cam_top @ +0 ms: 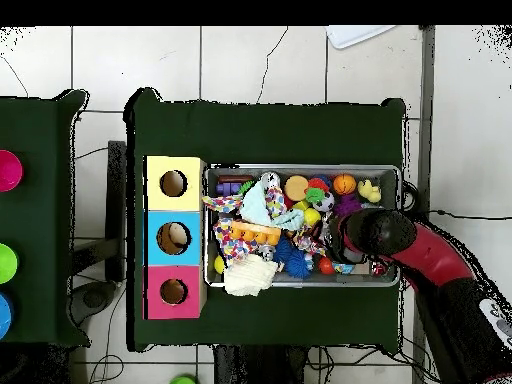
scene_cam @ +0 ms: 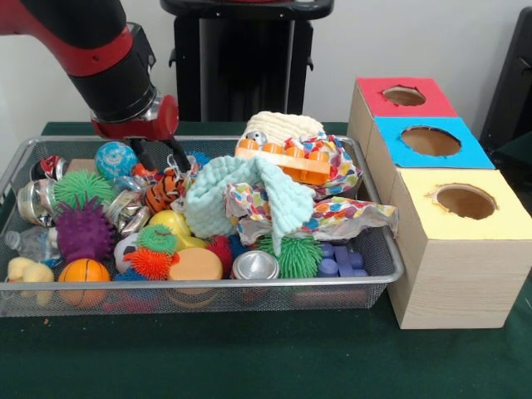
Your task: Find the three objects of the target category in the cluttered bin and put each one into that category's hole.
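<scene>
Mesh bin (scene_cam: 391, 266) crammed with toys; tool (scene_cam: 160, 155) fingers apart over striped tiger plush (scene_cam: 164, 191).

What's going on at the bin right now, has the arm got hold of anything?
The Sawyer's gripper is down in the wire mesh bin, its open fingers just above the tiger-striped plush, not yet closed on it. A pale yellow plush lies in the bin's corner by the orange basketball. Cloths and spiky balls clutter the rest. Nothing is near the red-surround hole on the wooden box.
</scene>
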Robot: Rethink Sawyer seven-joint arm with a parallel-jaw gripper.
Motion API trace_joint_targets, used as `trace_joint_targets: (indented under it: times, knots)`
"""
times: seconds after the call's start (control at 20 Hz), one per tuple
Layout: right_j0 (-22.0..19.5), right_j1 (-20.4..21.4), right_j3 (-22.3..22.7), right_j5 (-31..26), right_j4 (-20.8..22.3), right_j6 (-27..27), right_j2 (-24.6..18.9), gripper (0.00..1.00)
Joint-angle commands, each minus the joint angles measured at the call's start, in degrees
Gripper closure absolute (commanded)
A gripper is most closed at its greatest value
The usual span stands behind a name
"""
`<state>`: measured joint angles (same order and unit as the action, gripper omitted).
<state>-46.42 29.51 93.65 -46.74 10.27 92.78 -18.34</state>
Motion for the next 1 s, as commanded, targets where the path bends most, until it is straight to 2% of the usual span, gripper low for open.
trace_joint_targets:
  times: [0.05,0.4,0.65,1.0]
  knots:
    - [1.8,-2.8,-2.6,2.2,-3.8,7.5,-1.8,0.00]
    - [2.7,-3.8,-5.4,0.7,-4.9,7.1,-0.5,0.00]
    - [2.4,-3.8,-7.0,-0.4,-3.5,4.5,0.2,0.00]
    - [2.5,-5.3,-11.6,-2.7,-0.5,0.8,1.2,0.00]
